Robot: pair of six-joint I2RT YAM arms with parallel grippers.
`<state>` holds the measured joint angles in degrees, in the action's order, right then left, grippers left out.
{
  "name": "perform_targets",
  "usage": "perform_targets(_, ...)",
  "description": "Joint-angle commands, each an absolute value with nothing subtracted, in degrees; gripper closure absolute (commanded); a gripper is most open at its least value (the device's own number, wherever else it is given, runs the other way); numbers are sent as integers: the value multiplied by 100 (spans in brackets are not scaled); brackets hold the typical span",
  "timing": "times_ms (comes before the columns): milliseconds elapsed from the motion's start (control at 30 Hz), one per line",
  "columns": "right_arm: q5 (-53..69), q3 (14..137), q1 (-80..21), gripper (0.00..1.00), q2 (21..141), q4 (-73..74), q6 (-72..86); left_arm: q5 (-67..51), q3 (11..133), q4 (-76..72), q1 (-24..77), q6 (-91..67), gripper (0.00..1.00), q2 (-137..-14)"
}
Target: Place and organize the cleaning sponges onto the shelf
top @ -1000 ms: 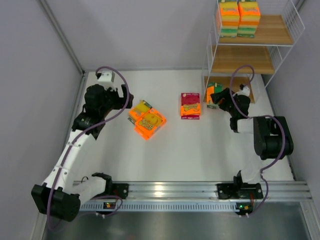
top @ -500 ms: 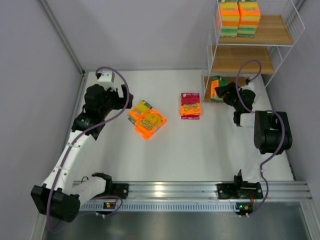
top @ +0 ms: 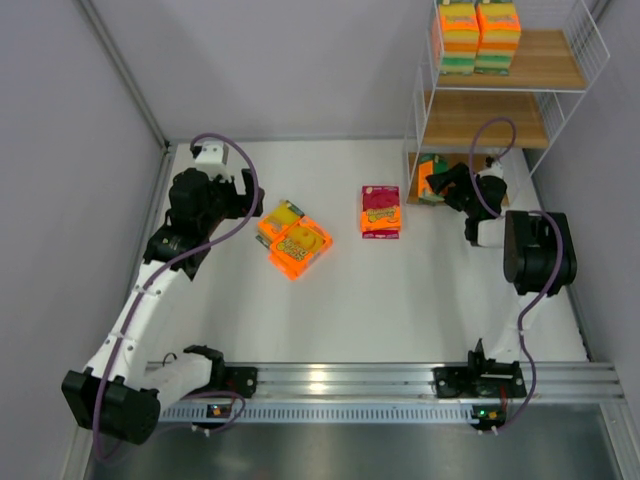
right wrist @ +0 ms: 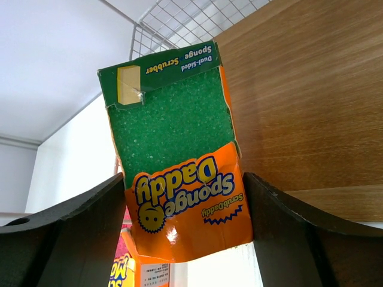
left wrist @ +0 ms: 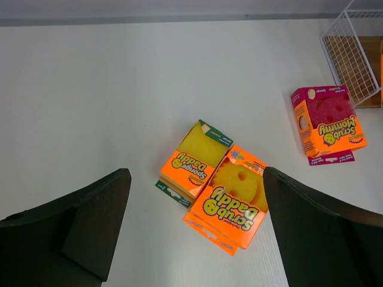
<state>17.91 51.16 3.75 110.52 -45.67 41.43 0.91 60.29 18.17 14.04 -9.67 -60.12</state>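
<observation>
Pinching a green-and-orange sponge pack (right wrist: 173, 131) by its two long sides, the right gripper (right wrist: 184, 179) has a dark finger (right wrist: 66, 239) pressed against each edge. The pack stands between the fingers with its green end pointing away from them. Just beyond the right finger is a wooden board of the shelf (right wrist: 299, 89), and white wire mesh shows past the pack's far end. From above, the pack sits at the front left corner of the shelf's lowest level; I cannot tell whether it touches the board. The left gripper (left wrist: 196, 173) hangs over the table (left wrist: 90, 89) with its fingers (left wrist: 90, 227) spread wide and nothing between them. Below the gap lie two packs touching each other. The small orange pack (left wrist: 192, 164), with a yellow sponge and green ends, is nearer the left finger. The large orange pack (left wrist: 230, 197) is nearer the right finger. Beyond the right finger and well apart from both lies the magenta pack (left wrist: 328, 122), flat on the table, near a wire corner of the shelf. On the shelf's top board, far from either gripper, two stacks of orange packs (top: 478, 35) stand side by side, touching.
</observation>
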Motion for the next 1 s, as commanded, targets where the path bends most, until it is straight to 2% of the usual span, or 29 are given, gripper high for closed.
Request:
perform_targets(0, 1881, 5405, 439, 22, 11039, -4659, 4079, 114, 5994, 1635, 1433, -870, 2, -5933)
perform_targets(267, 1890, 5335, 439, 1, 10820, -4439, 3947, 79, 5994, 1635, 1433, -888, 2, -5933)
perform_targets(600, 1986, 4984, 439, 6, 10424, -4395, 3674, 53, 5994, 1635, 1433, -905, 2, -5836)
perform_targets(967, 2294, 3570, 431, 8, 9362, -5229, 4218, 175, 5977, 1644, 1433, -923, 2, -5783)
